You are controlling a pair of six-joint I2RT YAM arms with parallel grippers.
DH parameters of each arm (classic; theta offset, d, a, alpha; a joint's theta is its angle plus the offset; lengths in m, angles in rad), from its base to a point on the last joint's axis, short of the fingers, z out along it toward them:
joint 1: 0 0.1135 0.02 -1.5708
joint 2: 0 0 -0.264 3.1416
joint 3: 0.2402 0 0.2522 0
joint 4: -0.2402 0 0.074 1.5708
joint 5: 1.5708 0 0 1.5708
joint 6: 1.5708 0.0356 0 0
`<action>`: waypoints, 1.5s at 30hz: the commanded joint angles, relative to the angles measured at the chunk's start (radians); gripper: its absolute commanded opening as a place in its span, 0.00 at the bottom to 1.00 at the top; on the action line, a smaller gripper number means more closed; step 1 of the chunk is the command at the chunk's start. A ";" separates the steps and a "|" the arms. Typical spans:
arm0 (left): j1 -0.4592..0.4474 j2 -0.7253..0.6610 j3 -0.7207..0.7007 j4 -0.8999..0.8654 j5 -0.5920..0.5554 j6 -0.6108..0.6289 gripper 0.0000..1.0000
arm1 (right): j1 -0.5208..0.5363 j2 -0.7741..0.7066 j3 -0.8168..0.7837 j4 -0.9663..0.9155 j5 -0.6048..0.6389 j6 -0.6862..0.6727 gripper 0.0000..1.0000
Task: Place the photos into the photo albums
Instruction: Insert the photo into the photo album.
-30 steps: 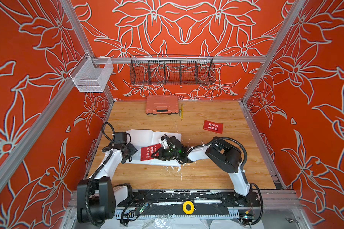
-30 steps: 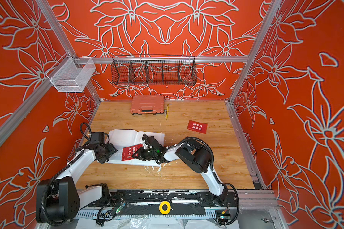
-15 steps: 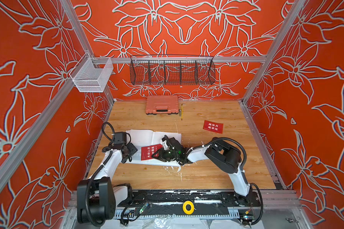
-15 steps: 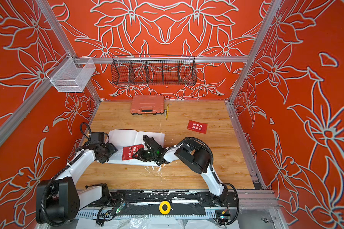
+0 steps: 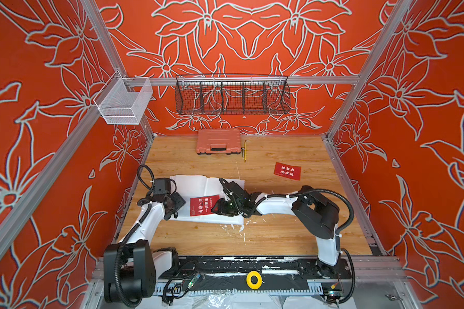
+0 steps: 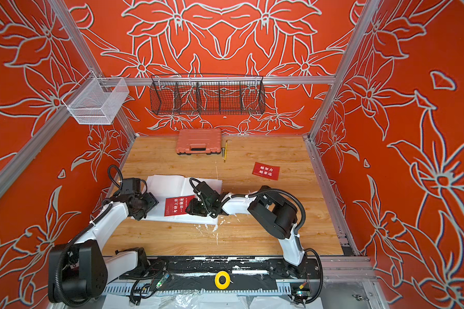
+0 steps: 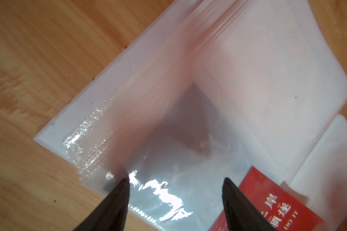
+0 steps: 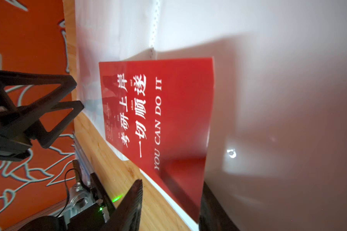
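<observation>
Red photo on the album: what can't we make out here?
- Whether the red photo sits inside a sleeve: glare and cloudy plastic, left wrist view.
- Its small print: blurred, right wrist view.
- Right pincer tips: hidden under the right arm, both top views.

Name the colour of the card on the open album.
The card is red with white writing; right wrist view.

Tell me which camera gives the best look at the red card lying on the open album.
The right wrist view: the red card is large there, its white writing readable, lying on the album page. Both top views show the card small and partly covered by the right gripper. The left wrist view catches only one corner.
</observation>
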 commanded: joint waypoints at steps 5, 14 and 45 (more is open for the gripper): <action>0.006 -0.005 -0.009 -0.002 0.009 0.007 0.71 | 0.005 0.080 0.171 -0.256 0.051 -0.119 0.47; 0.008 -0.004 -0.009 0.004 0.014 0.006 0.71 | 0.055 0.111 0.259 -0.373 0.070 -0.174 0.47; 0.007 -0.020 -0.017 0.013 0.027 0.008 0.67 | 0.071 0.189 0.471 -0.535 0.143 -0.258 0.47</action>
